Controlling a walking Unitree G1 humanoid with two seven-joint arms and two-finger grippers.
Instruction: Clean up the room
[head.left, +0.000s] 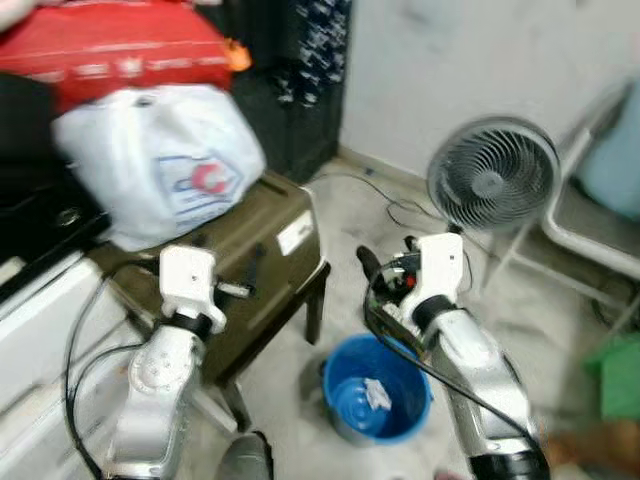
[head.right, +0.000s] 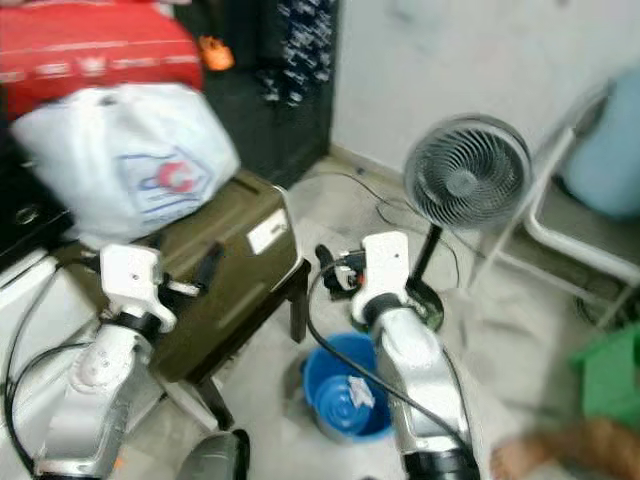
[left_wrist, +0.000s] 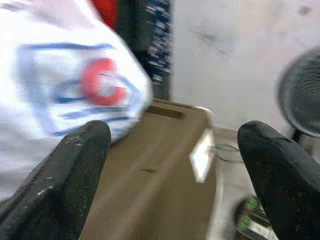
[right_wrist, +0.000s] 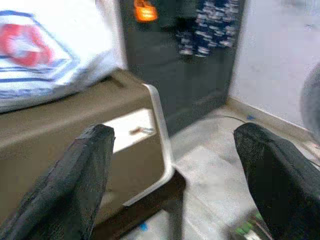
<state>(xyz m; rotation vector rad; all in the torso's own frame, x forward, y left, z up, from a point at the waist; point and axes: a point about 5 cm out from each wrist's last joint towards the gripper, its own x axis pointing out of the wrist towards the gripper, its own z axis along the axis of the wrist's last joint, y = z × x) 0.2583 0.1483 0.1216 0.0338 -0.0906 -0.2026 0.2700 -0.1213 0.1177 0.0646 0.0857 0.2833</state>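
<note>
Trash sits in the blue bucket by the brown case. Both the left gripper and right gripper are spread wide and hold nothing, ready to grab more mess.

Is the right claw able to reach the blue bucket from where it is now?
Probably yes. The right claw is open, holds nothing, and hangs above the blue bucket on the floor. Nothing lies between them; the olive case stands off to the side.
</note>
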